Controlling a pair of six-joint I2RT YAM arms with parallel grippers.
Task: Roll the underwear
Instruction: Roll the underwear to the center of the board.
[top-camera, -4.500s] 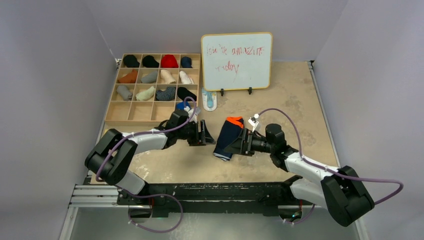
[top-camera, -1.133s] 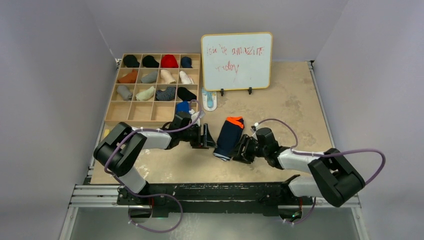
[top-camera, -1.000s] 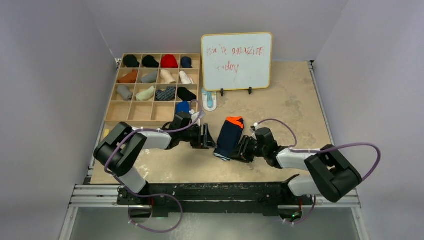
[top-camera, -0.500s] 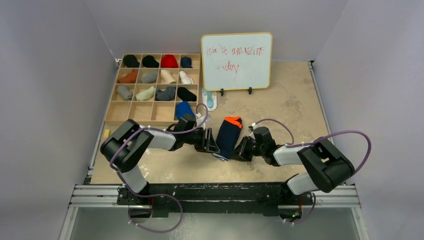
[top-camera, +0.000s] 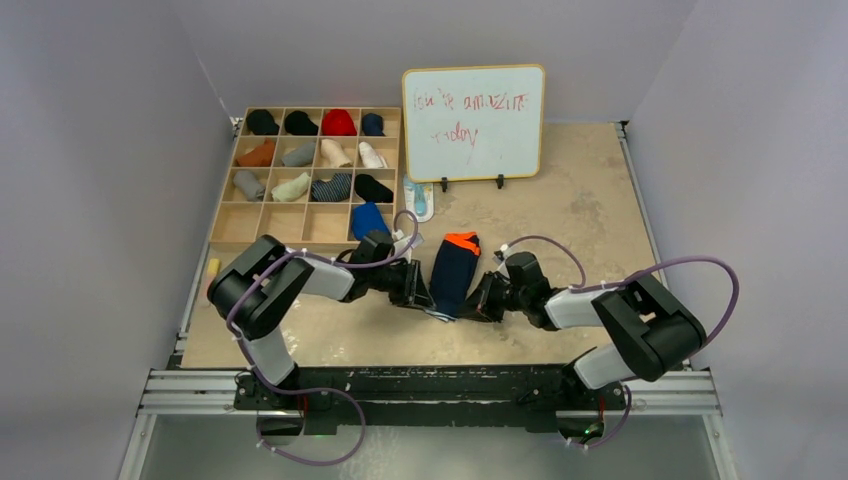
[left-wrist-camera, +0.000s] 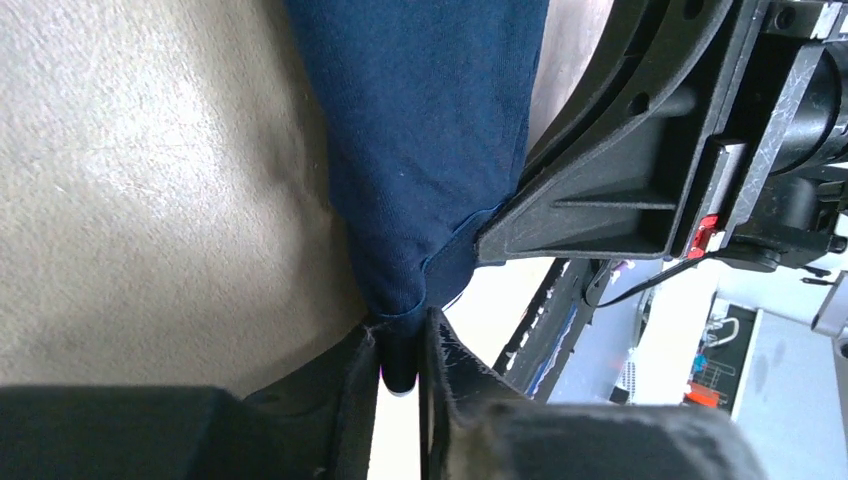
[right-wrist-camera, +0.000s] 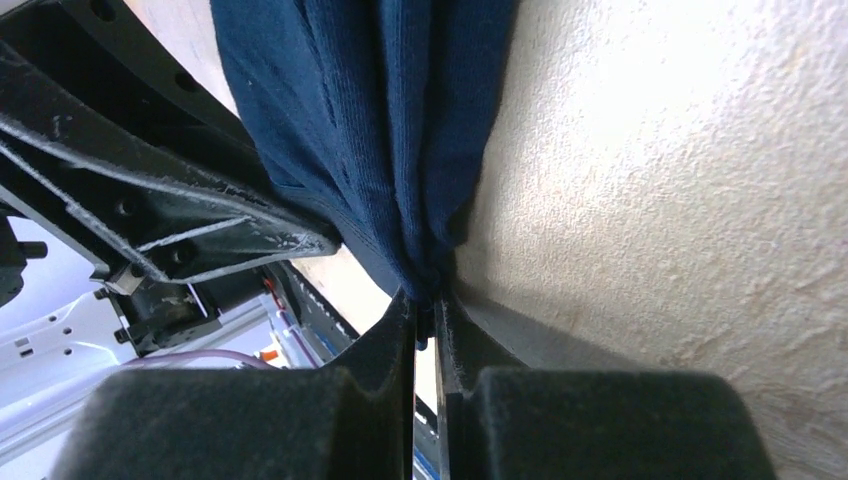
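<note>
The navy underwear (top-camera: 456, 270) with an orange band at its far end lies folded into a long strip on the table between my two arms. My left gripper (top-camera: 422, 296) is shut on the near left corner of the underwear (left-wrist-camera: 420, 150), a pinch of navy cloth between its fingers. From the other side, my right gripper (top-camera: 470, 304) is shut on the near right corner of the underwear (right-wrist-camera: 370, 120), the cloth gathered into folds at its tips. Both grippers lie low against the table at the strip's near end, almost facing each other.
A wooden tray of compartments (top-camera: 226, 225) at the back left holds several rolled garments, one blue piece (top-camera: 367, 219) close to my left arm. A whiteboard (top-camera: 474, 122) stands at the back. A small white and blue object (top-camera: 417, 198) lies in front of it.
Both grippers have moved in from either side and shut on the near corners of the navy underwear. The strip has shifted a little.
</note>
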